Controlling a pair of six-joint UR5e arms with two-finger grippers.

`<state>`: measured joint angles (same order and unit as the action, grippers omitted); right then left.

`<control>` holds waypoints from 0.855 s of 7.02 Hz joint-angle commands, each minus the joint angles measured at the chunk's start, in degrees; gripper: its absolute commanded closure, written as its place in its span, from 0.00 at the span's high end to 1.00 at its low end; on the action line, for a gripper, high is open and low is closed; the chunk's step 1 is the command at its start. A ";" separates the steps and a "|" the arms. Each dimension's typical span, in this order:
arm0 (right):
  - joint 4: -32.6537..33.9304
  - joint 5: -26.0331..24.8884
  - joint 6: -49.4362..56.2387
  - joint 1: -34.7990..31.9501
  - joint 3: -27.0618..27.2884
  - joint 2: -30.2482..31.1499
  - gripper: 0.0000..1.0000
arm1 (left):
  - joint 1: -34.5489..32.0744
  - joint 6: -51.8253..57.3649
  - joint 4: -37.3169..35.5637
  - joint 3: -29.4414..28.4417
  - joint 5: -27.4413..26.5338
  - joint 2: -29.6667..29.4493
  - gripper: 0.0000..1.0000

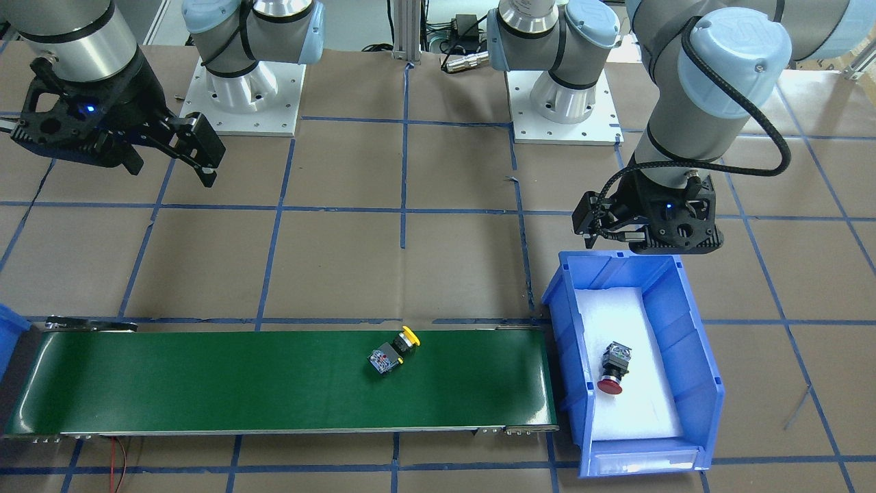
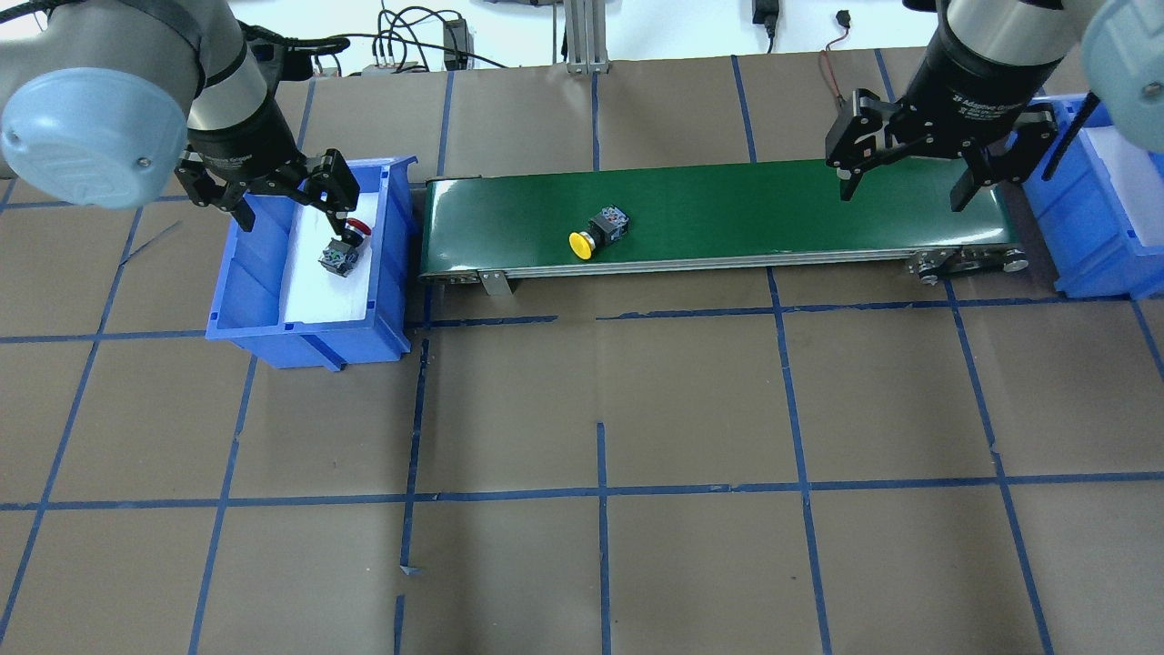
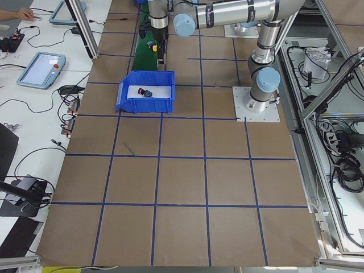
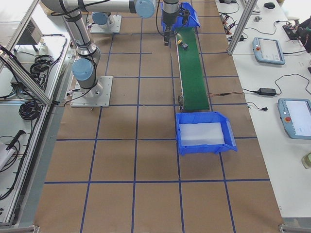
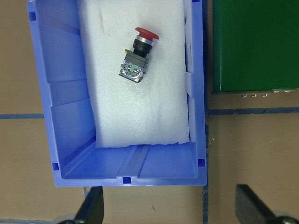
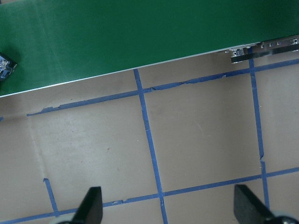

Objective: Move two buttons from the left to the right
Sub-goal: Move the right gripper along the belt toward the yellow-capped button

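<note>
I see smooth blue plastic bin, white foam liner (faintly creased), shiny red button, sheeny green belt, matt paper table

Built of silver-grey metal tubes on both the left arm and the right arm, closed at each joint with a round pale blue cap bearing a small screw and a faint embossed mark. Bolted down on white square base plates dotted with screw holes. Wrapped with a black corrugated cable at the left wrist, and with thinner black cables over the shoulder joints. Finished in matt black at the left gripper and the right gripper, angular and open-framed, each lit by a small blue light. Marked with white lettering on the right wrist collar, too small to read.
</note>
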<state>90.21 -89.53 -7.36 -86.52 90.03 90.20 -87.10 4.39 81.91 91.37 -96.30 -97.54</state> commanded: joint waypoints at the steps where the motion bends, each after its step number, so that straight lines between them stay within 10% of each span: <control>1: 3.47 3.72 -6.22 -0.05 1.82 -0.29 0.99 | 0.09 0.00 0.61 -1.18 -0.03 0.24 1.00; 6: 4.71 6.71 -17.69 -0.23 1.82 -3.71 0.98 | 0.09 0.44 0.00 -0.23 -0.12 0.07 1.00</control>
<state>94.75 -84.78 -24.39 -86.73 91.80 86.85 -87.01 4.67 81.93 91.10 -96.35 -97.47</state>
